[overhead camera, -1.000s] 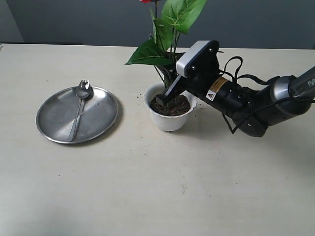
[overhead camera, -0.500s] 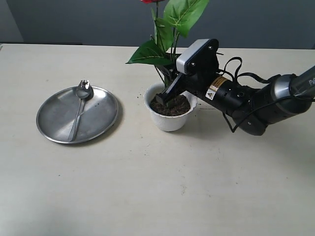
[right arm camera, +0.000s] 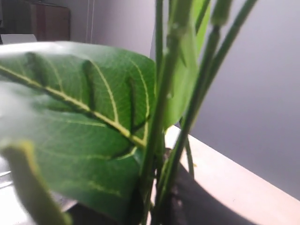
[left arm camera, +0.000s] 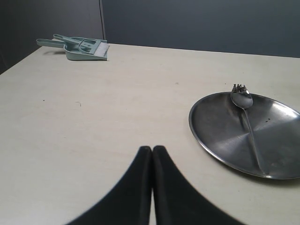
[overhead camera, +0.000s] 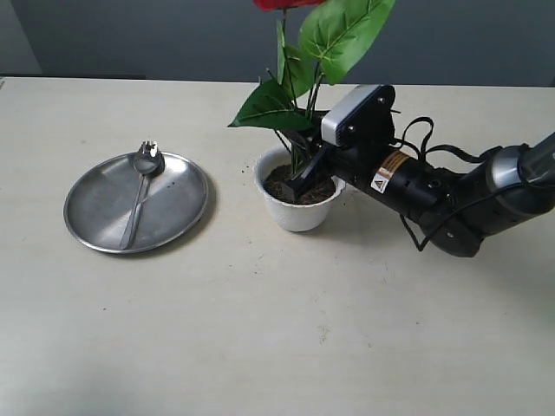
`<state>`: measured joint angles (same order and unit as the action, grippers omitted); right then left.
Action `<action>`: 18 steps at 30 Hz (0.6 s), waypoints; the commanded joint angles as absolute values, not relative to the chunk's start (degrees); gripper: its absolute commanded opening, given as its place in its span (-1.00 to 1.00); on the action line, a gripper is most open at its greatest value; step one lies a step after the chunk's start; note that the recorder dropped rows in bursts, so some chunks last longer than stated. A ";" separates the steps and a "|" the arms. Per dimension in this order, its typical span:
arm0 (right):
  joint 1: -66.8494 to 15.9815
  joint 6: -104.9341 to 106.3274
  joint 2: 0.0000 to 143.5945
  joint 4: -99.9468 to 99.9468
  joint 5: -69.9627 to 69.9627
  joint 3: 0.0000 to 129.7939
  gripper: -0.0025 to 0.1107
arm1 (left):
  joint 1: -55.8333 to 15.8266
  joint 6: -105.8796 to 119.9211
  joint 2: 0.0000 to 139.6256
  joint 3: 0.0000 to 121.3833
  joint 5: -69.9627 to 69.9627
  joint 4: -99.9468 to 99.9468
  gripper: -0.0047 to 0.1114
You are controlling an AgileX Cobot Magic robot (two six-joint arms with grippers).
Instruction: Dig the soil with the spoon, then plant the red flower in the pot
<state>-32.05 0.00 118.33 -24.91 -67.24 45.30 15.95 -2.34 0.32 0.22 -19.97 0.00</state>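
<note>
**Red flower in the pot, shifted right, not yet let go**

1. Worktop (overhead camera: 260,347): pale and bare across the lower frame of the exterior view. A few dark crumbs lie close to the pot.
2. Left gripper (left arm camera: 152,150): bottom centre of the left wrist view. Its fingers are pressed together on nothing, idle above the worktop.
3. Steel plate (overhead camera: 178,195): middle left of the exterior view. The spoon (overhead camera: 137,201) lies inside it, bowl toward the top of the frame, well apart from the pot. The digging step is judged finished.
4. Pot (overhead camera: 295,215): centre of the frame, upright, with dark soil (overhead camera: 279,184) showing in its mouth.
5. Right gripper (overhead camera: 305,180): its tips are down in the pot's mouth at the foot of the stalks.
   - It is judged clenched on the red flower, since stalks fill the right wrist view and the plant has moved with it.
   - Compared with a second ago, the arm sits slightly lower and further right.
6. Red flower (overhead camera: 293,78): it rises from the soil to the top edge of the frame.
   - In the last second the leaves have swung rightward, and more of the bloom shows at top centre.
   - Judgement: the stem is being settled into the soil. What remains is the release, and whether the stem stands alone.
7. Dustpan (left arm camera: 82,48): upper left of the left wrist view, far off.
</note>
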 commanded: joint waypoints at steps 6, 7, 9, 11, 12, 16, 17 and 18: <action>-31.99 -2.58 119.63 -27.16 -54.58 43.68 -0.97 | 15.85 -2.43 0.00 0.00 -19.27 0.00 -0.91; -31.99 -2.58 119.63 -27.42 -53.70 43.68 -0.97 | 15.85 -2.43 0.00 0.00 -19.27 0.00 -0.91; -31.99 -4.67 119.63 -29.72 -53.38 43.68 -0.97 | 15.85 -2.43 0.00 0.00 -19.27 0.00 -0.91; -31.99 -6.06 119.63 -30.58 -53.11 43.68 -0.97 | 15.85 -2.43 0.00 0.00 -19.27 0.00 -0.91; -31.99 -6.06 119.63 -30.58 -53.02 43.68 -0.97 | 15.85 -2.43 0.00 0.00 -19.27 0.00 -0.91; -31.99 -6.06 119.12 -30.41 -53.61 43.68 -0.97 | 15.85 -2.43 0.00 0.00 -19.27 0.00 -0.91; -31.99 -6.06 119.12 -30.41 -53.61 43.68 -0.97 | 15.85 -2.43 0.00 0.00 -19.27 0.00 -0.91; -31.99 -6.06 119.12 -30.41 -53.37 43.68 -0.97 | 15.85 -2.43 0.00 0.00 -19.27 0.00 -0.91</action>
